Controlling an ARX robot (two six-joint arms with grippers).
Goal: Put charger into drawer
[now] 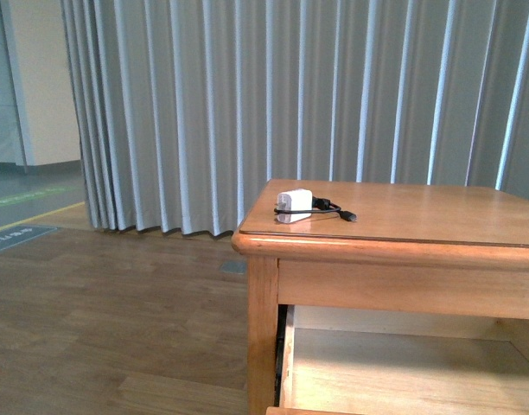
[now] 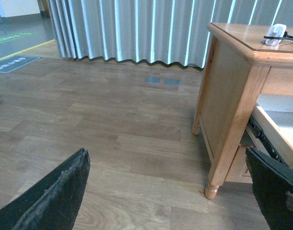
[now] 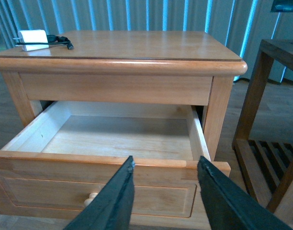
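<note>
The white charger [image 1: 294, 206] with its coiled black cable [image 1: 332, 208] lies on the cabinet top near the left front corner; it also shows in the right wrist view [image 3: 33, 39] and the left wrist view [image 2: 276, 35]. The upper drawer [image 3: 94, 189] stands pulled open, pale interior empty, its round knob [image 3: 91, 197] partly behind a finger. My right gripper [image 3: 165, 167] is open and empty, just in front of the drawer front. My left gripper [image 2: 170, 189] is open and empty, low over the floor beside the cabinet's left side.
The honey-brown cabinet [image 1: 403, 259] stands on a wood floor [image 1: 100, 320] before a grey curtain [image 1: 290, 95]. A dark wooden slatted rack [image 3: 271, 143] stands close to the cabinet's right side. The cabinet's front leg [image 2: 212, 189] is near my left gripper.
</note>
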